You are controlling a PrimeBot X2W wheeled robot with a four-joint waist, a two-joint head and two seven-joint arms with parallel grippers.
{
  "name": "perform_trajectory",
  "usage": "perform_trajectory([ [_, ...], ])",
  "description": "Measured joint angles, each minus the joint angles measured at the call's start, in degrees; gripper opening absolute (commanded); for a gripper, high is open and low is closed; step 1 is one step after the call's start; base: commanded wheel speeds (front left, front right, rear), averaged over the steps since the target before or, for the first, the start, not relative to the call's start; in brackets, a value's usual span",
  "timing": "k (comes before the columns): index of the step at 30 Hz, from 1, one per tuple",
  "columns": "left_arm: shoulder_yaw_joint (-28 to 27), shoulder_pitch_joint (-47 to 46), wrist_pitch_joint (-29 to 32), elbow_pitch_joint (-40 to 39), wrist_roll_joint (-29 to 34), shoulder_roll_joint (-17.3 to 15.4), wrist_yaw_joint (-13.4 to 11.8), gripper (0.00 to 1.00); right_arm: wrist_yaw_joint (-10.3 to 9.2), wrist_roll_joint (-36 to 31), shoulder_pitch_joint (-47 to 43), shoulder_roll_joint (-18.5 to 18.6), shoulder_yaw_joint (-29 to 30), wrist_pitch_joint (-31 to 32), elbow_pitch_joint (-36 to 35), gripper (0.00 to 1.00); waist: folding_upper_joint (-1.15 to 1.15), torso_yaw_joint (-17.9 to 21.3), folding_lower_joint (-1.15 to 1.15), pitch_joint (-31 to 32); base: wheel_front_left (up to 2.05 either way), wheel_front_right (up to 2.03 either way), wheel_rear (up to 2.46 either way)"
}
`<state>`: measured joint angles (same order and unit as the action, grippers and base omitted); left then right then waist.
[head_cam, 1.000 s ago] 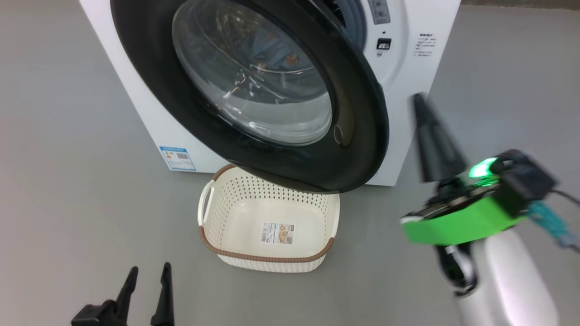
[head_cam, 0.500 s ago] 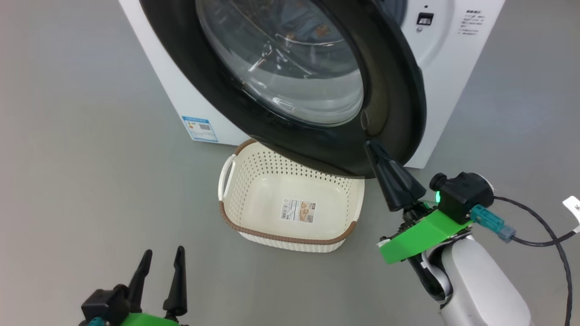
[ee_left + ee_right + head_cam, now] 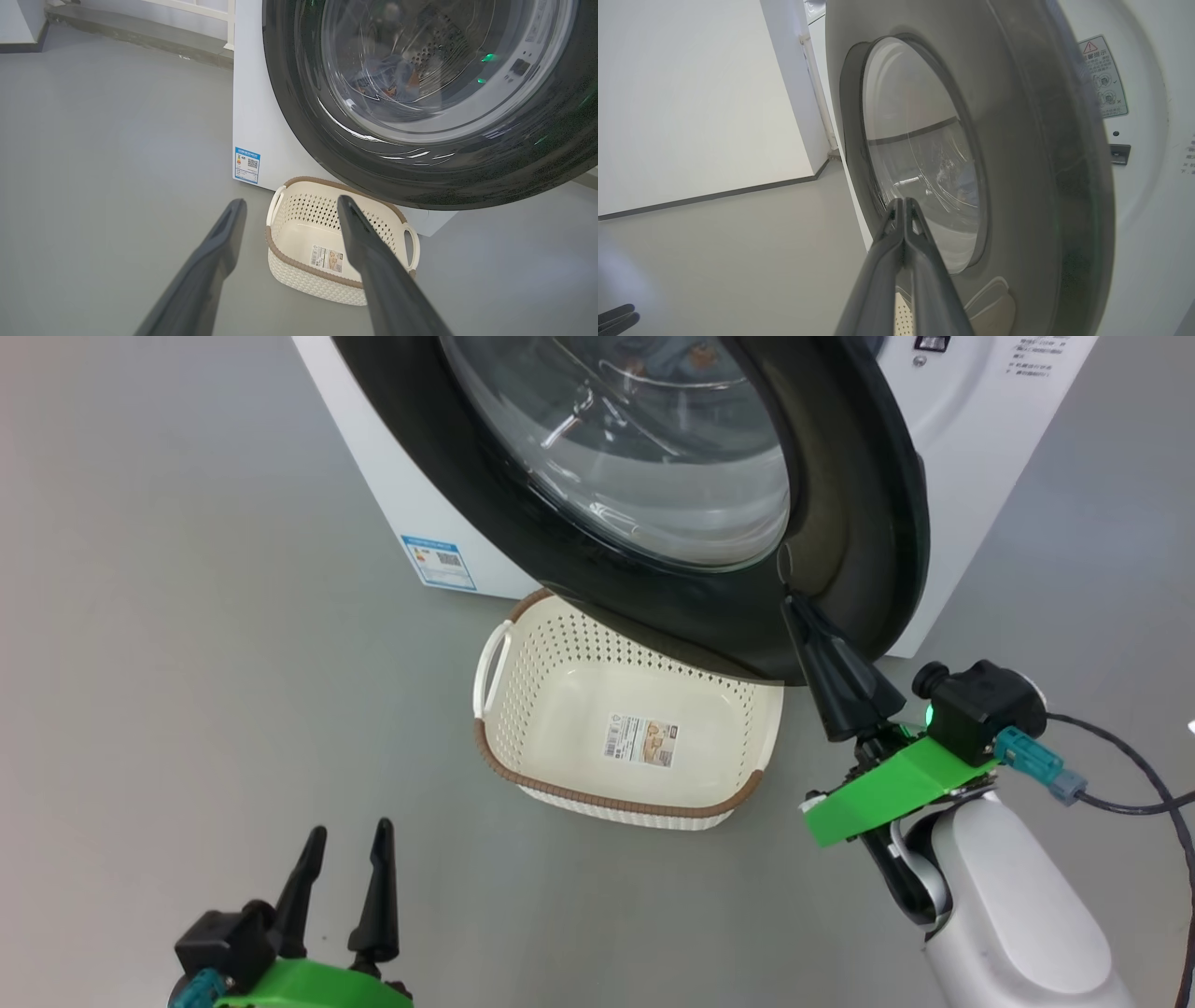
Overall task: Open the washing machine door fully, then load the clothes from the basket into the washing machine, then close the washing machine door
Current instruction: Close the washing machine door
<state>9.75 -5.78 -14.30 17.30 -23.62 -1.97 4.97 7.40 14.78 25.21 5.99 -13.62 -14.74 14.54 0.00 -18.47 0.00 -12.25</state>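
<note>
At the right of the washing machine door [image 3: 845, 513], the clenched right gripper [image 3: 794, 605] rests, closing it (left gripper [image 3: 350, 829] splayed, empty); next: push until latched.

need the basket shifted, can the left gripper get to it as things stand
Probably yes: the left gripper is open, and only bare floor lies between it and the basket's near rim. The washing machine door seems to overhang just the far rim.

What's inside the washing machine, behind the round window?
Through the washing machine door I see blue clothes with orange bits in the holey steel drum. The door's black ring hides the rest.
</note>
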Motion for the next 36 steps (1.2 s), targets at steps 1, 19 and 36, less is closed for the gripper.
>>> perform_trajectory([
  [1,0.1,-0.3,0.0,-0.2,-0.3,0.0,-0.2,1.00,0.00,0.0,0.3,0.2,0.0,0.0,0.1,0.00,0.00,-0.1,0.00,-0.3,0.00,0.00,0.00],
  [19,1.8,-1.8,0.0,-3.5,-2.9,0.0,-1.8,1.00,0.00,-0.1,5.9,3.3,1.2,0.0,-0.8,0.00,0.00,-0.2,0.00,-6.8,0.00,0.00,0.00],
  [36,4.3,-5.4,-0.2,-6.8,-4.8,0.2,-2.9,1.00,0.01,-0.3,14.8,5.2,0.6,0.0,-3.2,0.00,0.00,2.0,0.00,-14.9,0.00,0.00,0.00],
])
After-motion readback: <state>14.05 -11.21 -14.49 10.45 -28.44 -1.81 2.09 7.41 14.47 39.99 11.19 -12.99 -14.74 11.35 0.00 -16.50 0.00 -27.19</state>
